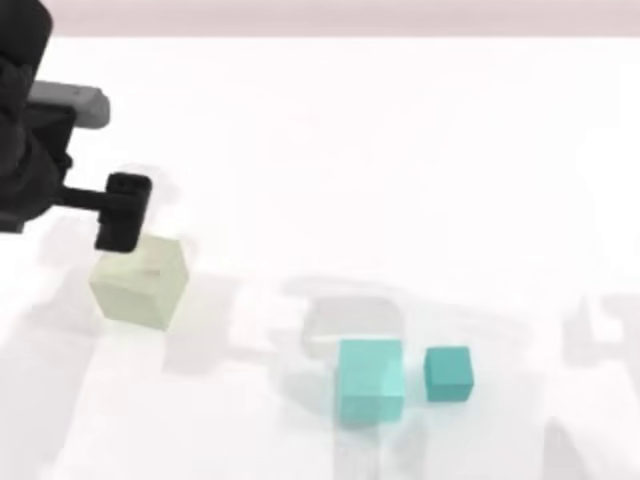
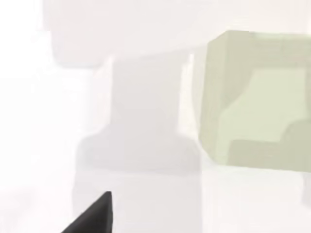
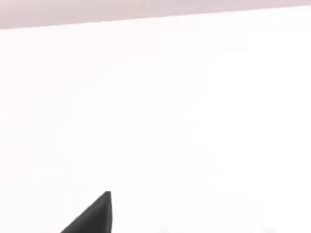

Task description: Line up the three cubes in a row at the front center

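Left gripper (image 1: 122,215): fingers' state I cannot tell, they hover over the far edge of the large pale beige-green cube (image 1: 140,281), not visibly clamped on it, so I judge the step as going for this last cube. Medium light cyan cube (image 1: 370,380) and small darker teal cube (image 1: 447,373) sit just beside each other, well off toward the front centre of the surface (image 1: 400,180), so next I need the fingers centred over the beige cube, a grip, then a carry to the cyan cube's free side. Left arm reaches in from the left edge, wrist pointing down; right arm parked out of the top view.
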You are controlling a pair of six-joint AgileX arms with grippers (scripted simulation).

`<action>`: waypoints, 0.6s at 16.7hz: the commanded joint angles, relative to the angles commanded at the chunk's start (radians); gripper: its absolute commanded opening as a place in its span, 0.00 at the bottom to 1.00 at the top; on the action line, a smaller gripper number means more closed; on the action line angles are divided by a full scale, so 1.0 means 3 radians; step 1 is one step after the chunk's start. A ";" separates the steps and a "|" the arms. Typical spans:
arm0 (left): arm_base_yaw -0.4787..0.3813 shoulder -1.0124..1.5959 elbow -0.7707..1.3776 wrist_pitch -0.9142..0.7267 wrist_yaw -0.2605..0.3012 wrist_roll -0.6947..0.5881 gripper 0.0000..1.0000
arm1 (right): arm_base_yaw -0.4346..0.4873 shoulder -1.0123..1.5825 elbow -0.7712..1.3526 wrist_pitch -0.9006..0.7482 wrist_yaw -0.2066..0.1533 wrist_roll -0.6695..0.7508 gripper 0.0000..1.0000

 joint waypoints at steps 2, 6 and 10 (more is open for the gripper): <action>-0.0071 0.0450 0.0368 -0.0273 0.0003 -0.0004 1.00 | -0.0198 -0.0396 -0.0384 0.0332 -0.0108 -0.0186 1.00; -0.0174 0.1134 0.0926 -0.0655 0.0009 -0.0012 1.00 | -0.0467 -0.0988 -0.0885 0.0843 -0.0325 -0.0419 1.00; -0.0214 0.1370 0.1148 -0.0794 0.0013 -0.0015 1.00 | -0.0562 -0.1181 -0.1053 0.1043 -0.0427 -0.0493 1.00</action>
